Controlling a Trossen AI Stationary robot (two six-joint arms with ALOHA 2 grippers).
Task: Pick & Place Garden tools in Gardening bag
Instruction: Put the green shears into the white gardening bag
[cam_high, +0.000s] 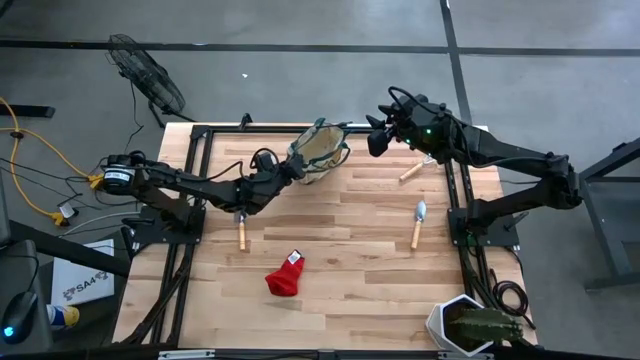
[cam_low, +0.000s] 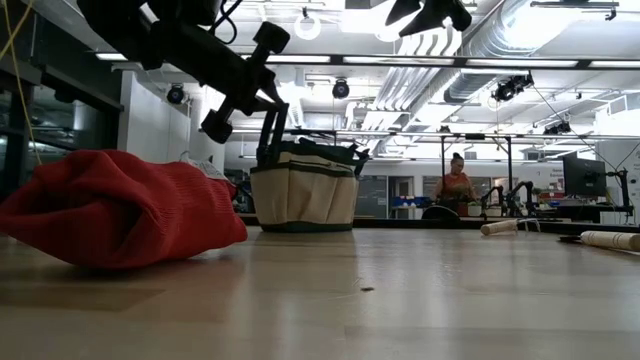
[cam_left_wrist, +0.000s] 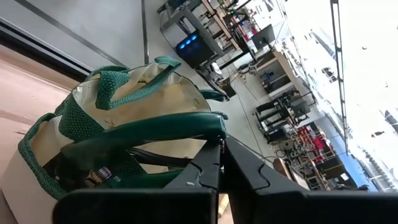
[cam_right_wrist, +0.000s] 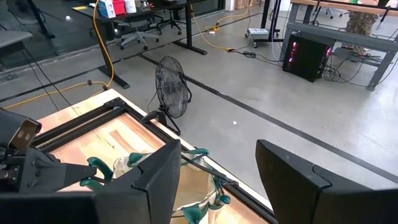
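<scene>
At the far edge of the wooden table (cam_high: 340, 240) we see the gardening bag (cam_high: 318, 152), a tan canvas tote with dark green trim, standing upright with its mouth open to the overhead camera. Our left gripper (cam_high: 290, 170) reaches in from the left and sits at the bag's near-left rim; its jaws are closed on the bag's green trim or handle, and from the left wrist we see the dark fingers (cam_left_wrist: 249, 180) pressed together with the green band running across them. In the low view this arm slants down from the upper left to the bag's (cam_low: 304, 192) top edge. Our right gripper (cam_high: 380, 137) hangs above the table just to the right of the bag, apart from it, with its jaws standing partly open and nothing between them; past its two dark fingers (cam_right_wrist: 158, 180) the right wrist camera looks down on the bag's open top. Out on the table, a wooden-handled trowel (cam_high: 418, 224) lies near the right side, a second wooden-handled tool (cam_high: 414, 170) lies close to the right arm toward the far right corner, and another wooden handle (cam_high: 241, 233) shows just below the left arm. A red fabric piece (cam_high: 286, 275) lies crumpled near the middle of the near half, well apart from the bag. A spiky green plant in a white pot (cam_high: 470, 326) stands at the near right corner. A floor fan (cam_high: 146, 72) stands beyond the far left corner.
</scene>
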